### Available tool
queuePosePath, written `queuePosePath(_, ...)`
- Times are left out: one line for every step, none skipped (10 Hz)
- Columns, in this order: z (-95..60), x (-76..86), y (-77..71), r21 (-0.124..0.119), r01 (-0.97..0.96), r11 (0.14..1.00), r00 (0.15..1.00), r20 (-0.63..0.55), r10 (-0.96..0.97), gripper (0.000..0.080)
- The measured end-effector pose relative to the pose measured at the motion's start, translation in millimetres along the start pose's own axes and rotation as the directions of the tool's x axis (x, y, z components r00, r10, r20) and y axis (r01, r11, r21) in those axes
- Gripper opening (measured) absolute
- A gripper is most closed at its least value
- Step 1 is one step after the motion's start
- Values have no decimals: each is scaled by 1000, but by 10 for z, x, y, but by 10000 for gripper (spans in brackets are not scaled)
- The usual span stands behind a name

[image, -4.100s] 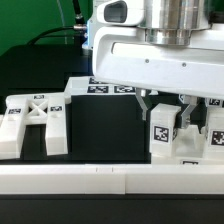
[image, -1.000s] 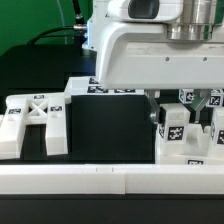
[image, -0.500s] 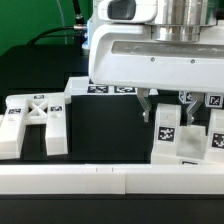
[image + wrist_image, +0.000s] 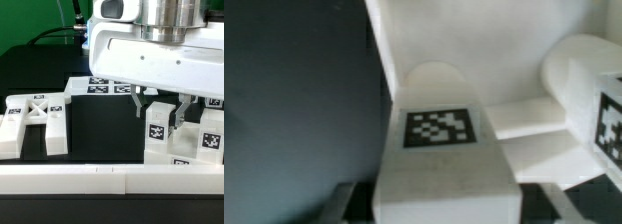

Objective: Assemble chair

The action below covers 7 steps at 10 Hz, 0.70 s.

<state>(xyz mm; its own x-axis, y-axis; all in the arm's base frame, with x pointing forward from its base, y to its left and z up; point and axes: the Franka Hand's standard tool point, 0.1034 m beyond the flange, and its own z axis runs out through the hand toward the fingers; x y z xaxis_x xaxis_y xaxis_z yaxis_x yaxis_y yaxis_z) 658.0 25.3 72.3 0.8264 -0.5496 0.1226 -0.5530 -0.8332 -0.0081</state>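
Note:
My gripper is shut on an upright white chair part that carries a black-and-white tag. Its dark fingers press on both sides of the part. In the wrist view the same tagged part fills the whole gap between the jaws of the gripper. The X-braced frame lies at the exterior view's left, apart from the gripper. Another tagged white block stands just to the right of the held part; in the wrist view more white parts lie beside it.
The marker board lies flat behind the black mat. A long white rail runs across the front edge. The gripper's large white body hides the back right of the scene.
The gripper has shifted toward the exterior view's left, carrying the tagged part with it. The X-braced frame has not moved.

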Motion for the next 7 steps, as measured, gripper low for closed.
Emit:
queuePosePath(1, 2, 10, -2, -5, 1000, 1000, 2, 5, 298)
queuePosePath(9, -2, 9, -2, -9, 1000, 1000, 2, 9, 321)
queuePosePath(-6, -1, -5, -2, 2, 1000, 1000, 0, -2, 457)
queuePosePath(-47, -7, -43, 4, 11, 1000, 1000, -4, -11, 586)
queuePosePath(-104, -26, -81, 11, 28, 1000, 1000, -8, -28, 586)
queuePosePath(-158, -54, -74, 19, 65, 998, 998, -14, -65, 639)
queuePosePath(-195, -98, -45, 24, 103, 994, 995, -19, -103, 648)
